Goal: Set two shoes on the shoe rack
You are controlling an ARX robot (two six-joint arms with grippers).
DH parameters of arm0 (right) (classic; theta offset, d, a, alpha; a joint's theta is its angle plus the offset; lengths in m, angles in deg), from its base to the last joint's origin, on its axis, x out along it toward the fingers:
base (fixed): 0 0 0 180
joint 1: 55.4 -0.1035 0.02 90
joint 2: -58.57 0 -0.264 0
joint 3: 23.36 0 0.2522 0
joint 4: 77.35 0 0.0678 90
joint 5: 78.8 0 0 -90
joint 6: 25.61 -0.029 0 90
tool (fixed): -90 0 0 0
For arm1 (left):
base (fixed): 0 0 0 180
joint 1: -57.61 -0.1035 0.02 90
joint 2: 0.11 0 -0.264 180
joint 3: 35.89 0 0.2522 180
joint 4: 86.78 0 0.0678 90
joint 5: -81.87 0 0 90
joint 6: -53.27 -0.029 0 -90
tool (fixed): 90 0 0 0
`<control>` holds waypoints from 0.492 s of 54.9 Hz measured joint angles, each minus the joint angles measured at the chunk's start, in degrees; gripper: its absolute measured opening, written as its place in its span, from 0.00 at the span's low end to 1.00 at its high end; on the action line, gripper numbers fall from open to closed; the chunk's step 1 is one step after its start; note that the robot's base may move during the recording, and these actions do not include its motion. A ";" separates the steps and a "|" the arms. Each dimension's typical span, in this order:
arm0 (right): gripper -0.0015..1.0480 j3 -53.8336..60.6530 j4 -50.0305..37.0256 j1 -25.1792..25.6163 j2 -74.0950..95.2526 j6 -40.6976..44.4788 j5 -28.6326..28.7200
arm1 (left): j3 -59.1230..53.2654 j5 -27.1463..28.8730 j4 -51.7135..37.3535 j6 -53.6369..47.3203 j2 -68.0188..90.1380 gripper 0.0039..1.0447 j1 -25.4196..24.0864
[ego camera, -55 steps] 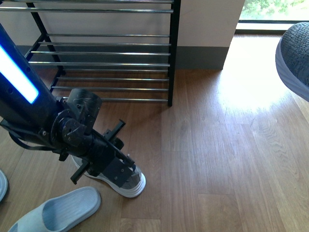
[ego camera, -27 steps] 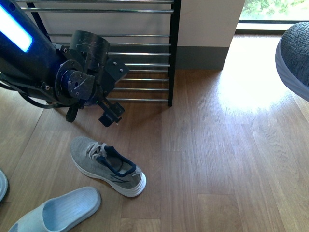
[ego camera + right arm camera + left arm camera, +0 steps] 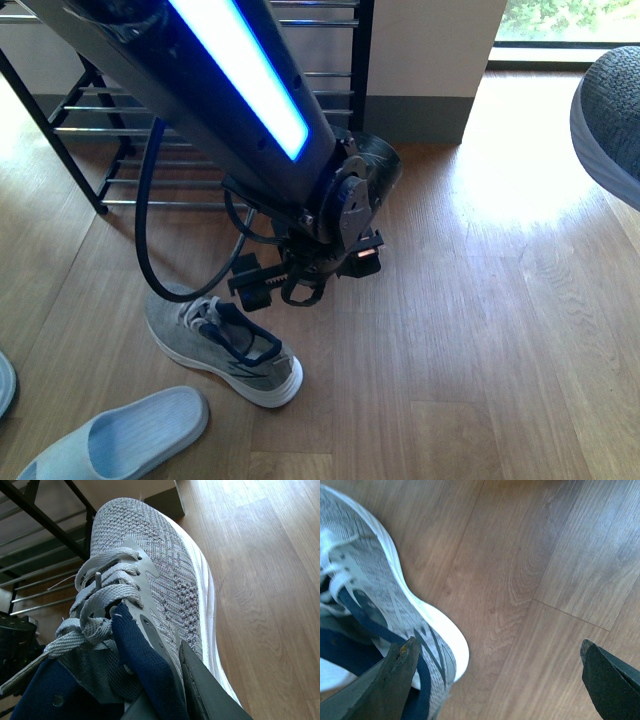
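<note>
Two shoes: one grey sneaker, the floor shoe (image 3: 220, 345), lies on the wooden floor (image 3: 480, 330); the other, the held shoe (image 3: 155, 565), is carried off the floor by the right gripper (image 3: 170, 700).
Left gripper (image 3: 497, 662): jaws spread wide and empty; the floor shoe's heel end reaches in between them on one side, bare boards fill the rest.
Floor shoe relative to left jaws: partly in the gap; its heel end and navy collar sit at and under one jaw tip; the other jaw is well apart from it.
Right gripper: clamped on the held shoe at the navy collar; one finger (image 3: 205, 692) presses the collar's outer side; the other is hidden; the toe points away from the jaws, toward the shoe rack (image 3: 45, 535).
Step in hand (judged): aligning the left jaws on the floor shoe for pickup; neither shoe is on the rack yet.
Alignment: shift the jaws sideways toward the shoe until the collar wall lies midway between them; one jaw over the foot opening, one outside the upper.
Grip point: take the collar wall, not the laces; the rounded white sole would likely slip.
Descent: lower only once centred; a jaw tip landing on the upper would push the shoe away.
Clearance: a pale slipper (image 3: 120, 435) lies near the shoe; keep the outer jaw off it.
Placement (judged): rest each sole across several rods.
</note>
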 joint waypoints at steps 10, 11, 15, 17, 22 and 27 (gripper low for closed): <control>0.01 0.00 0.00 0.00 0.00 0.00 0.00 | -1.14 -0.15 1.44 8.79 -0.28 0.91 0.33; 0.01 0.00 0.00 0.00 0.00 0.00 0.00 | -1.75 -0.31 1.27 9.33 -0.50 0.91 0.26; 0.01 0.00 0.00 0.00 0.00 0.00 0.00 | -4.63 -0.52 0.81 12.44 -1.62 0.91 0.07; 0.01 0.00 0.00 0.00 0.00 0.00 0.00 | -5.88 -0.94 0.26 12.98 -2.01 0.91 0.07; 0.01 0.00 0.00 0.00 0.00 -0.02 0.00 | -7.72 -1.81 -0.61 14.36 -2.23 0.91 -0.07; 0.01 0.00 0.00 0.00 0.00 0.00 0.00 | -8.92 -2.34 -1.38 15.08 -2.23 0.91 -0.33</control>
